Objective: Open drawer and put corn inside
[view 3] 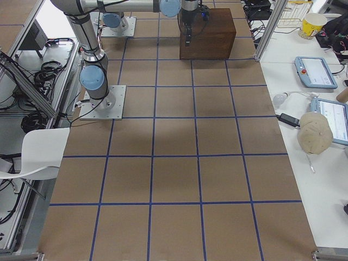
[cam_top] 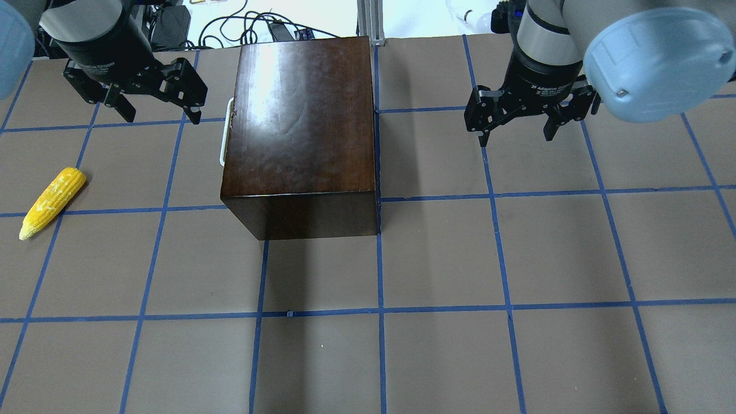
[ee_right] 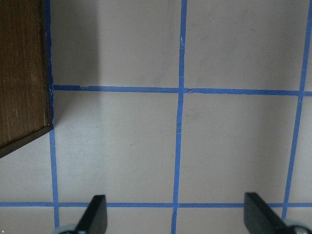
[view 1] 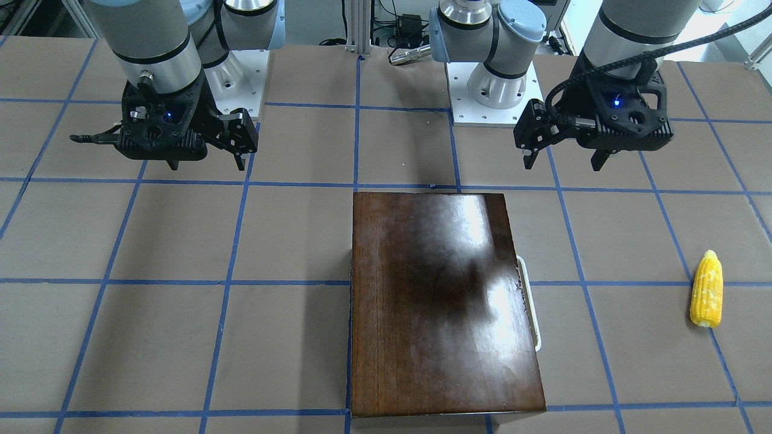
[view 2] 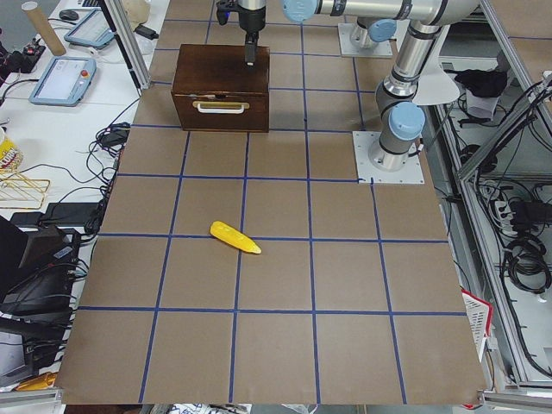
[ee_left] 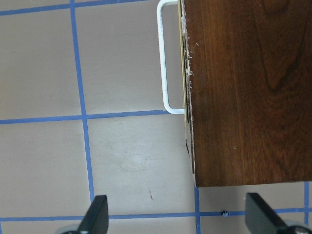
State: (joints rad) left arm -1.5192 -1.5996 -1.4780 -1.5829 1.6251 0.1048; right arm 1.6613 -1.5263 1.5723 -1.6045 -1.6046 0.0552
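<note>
Now my left gripper (cam_top: pixel 161 112) hangs above the table (cam_top: pixel 517 259) with its fingers (ee_left: pixel 96 214) spread wide and nothing between them. It is just off the handle side of the dark wooden box (cam_top: pixel 299 115), toward the near end of that side. My left wrist camera looks down on the white bar handle (ee_left: pixel 163 58) and the box corner beside it.

My right gripper (cam_top: pixel 516 135) is spread just as wide and holds nothing. It hovers over bare table on the other side of the box, apart from it; only a corner of the box shows at the edge of my right wrist view.

The drawer (view 2: pixel 250 110) is pushed fully in, its brown front flush with the box and its handle facing my left end of the table.

The corn (cam_top: pixel 52 202) lies flat on the table out on my left, well apart from the box and from both grippers. It rests by a blue tape line (cam_top: pixel 115 211), its tapered tip angled toward my side of the table.
</note>
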